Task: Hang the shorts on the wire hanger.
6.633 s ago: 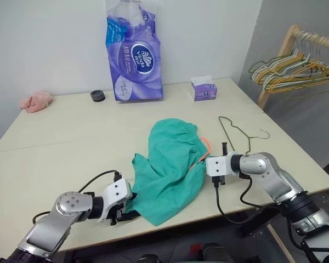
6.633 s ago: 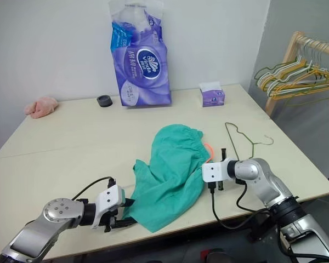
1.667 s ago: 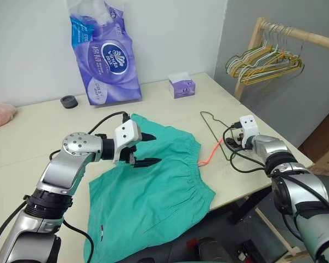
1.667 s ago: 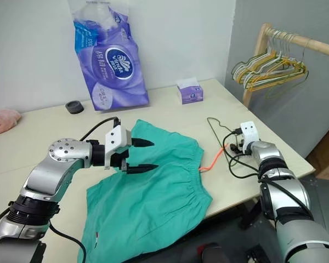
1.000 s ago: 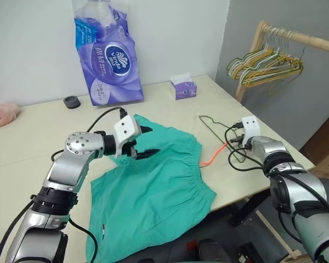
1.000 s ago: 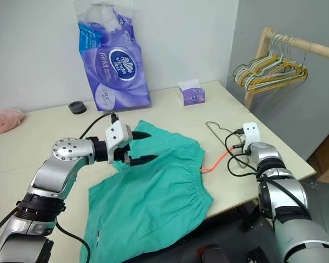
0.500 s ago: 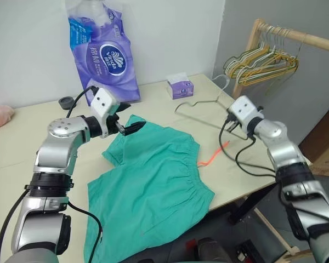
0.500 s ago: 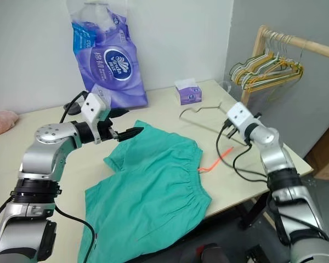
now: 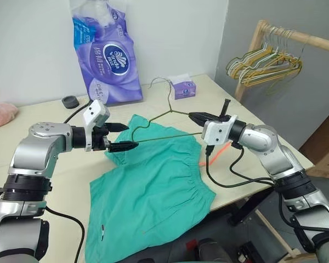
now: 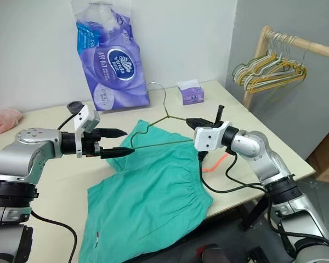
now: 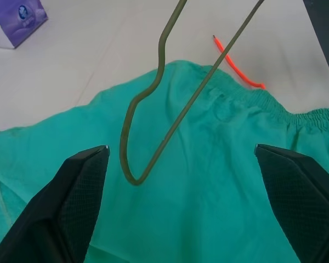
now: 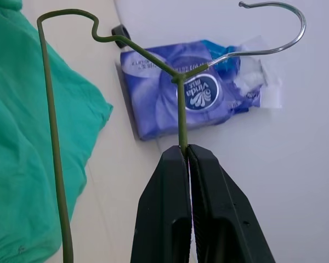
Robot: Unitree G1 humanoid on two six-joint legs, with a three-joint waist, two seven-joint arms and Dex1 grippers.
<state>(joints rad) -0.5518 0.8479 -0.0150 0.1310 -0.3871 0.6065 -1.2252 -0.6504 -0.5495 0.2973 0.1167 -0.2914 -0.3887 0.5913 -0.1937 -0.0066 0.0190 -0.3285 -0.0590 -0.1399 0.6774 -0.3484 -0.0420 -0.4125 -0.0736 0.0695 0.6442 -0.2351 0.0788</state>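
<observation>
The left gripper (image 9: 122, 137) hovers with jaws wide at the near end of the thin olive-grey wire hanger (image 9: 153, 123), apparently ready to take it. The teal-green fabric shorts (image 9: 153, 192) lie flat on the table beneath. The right gripper (image 9: 193, 116) pinches the hanger's shoulder wire, holding it aloft above them.

Right pincer (image 10: 191, 121) gripping wire hanger (image 10: 156, 125) above shorts (image 10: 151, 189), left pincer (image 10: 120, 142) open

- Left gripper (image 9: 123, 136), held out from the robot's left side, points toward the middle with its 2 black fingers spread wide apart, gripping nothing.
- Right gripper (image 9: 196, 116) reaches in from the right, roughly level, its 2 fingers pinched together on the wire hanger (image 9: 165, 112).
</observation>
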